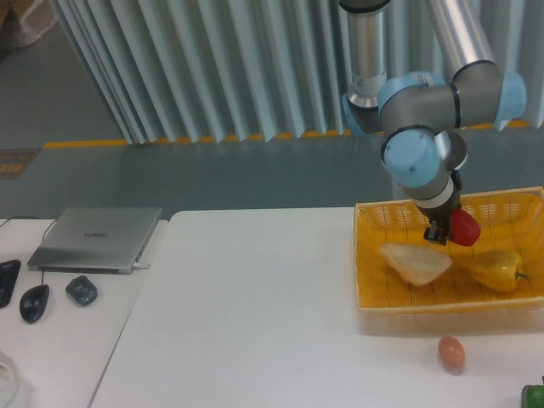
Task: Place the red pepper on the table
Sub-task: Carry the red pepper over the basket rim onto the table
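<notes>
My gripper [445, 228] hangs over the orange-yellow mesh basket [367, 255] at the right and is shut on the red pepper [463, 227]. The glossy pepper is lifted clear of the basket floor, roughly level with the rim, with its left side hidden by the dark fingers. The white table [255, 323] spreads out to the left of and in front of the basket.
In the basket lie a pale bread-like wedge [415, 263] and a yellow pepper [497, 269]. A small orange-red egg shape [451, 352] sits on the table before the basket, a green thing [534, 396] at the lower right corner. A laptop [97, 238] and two mice [82, 290] lie far left.
</notes>
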Robot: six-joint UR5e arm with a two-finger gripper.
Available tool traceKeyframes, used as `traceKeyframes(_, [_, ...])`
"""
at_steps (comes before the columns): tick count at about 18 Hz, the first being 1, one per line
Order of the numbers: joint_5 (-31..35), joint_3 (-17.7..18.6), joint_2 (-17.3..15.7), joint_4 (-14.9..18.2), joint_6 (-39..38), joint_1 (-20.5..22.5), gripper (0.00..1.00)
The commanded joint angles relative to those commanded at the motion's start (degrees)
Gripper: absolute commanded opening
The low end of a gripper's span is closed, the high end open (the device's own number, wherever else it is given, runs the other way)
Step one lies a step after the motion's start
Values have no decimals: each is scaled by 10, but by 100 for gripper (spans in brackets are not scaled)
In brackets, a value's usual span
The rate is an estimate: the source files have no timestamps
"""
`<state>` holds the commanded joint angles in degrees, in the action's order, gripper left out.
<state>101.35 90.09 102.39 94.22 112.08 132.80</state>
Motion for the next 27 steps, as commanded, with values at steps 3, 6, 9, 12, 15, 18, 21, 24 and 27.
traceKeyframes(3, [-38, -16, 6, -6, -48, -4, 42])
traceKeyframes(6, [-62, -20, 10, -37, -128, -19, 41])
traceKeyframes(9, [-87, -20, 18, -64, -201, -35, 41])
traceKeyframes(12, [-139, -17, 25, -103, -282, -55, 42])
traceKeyframes(15, [-183, -20, 26, -105, -316, -62, 42])
traceKeyframes(18, [-203, -16, 24, -130, -379, -88, 41])
traceKeyframes(21, [-220, -18, 26, -134, -439, -119, 42])
traceKeyframes(24, [-243, -16, 28, -144, -470, -136, 42])
traceKeyframes(27, [-255, -13, 39, -145, -501, -150, 42])
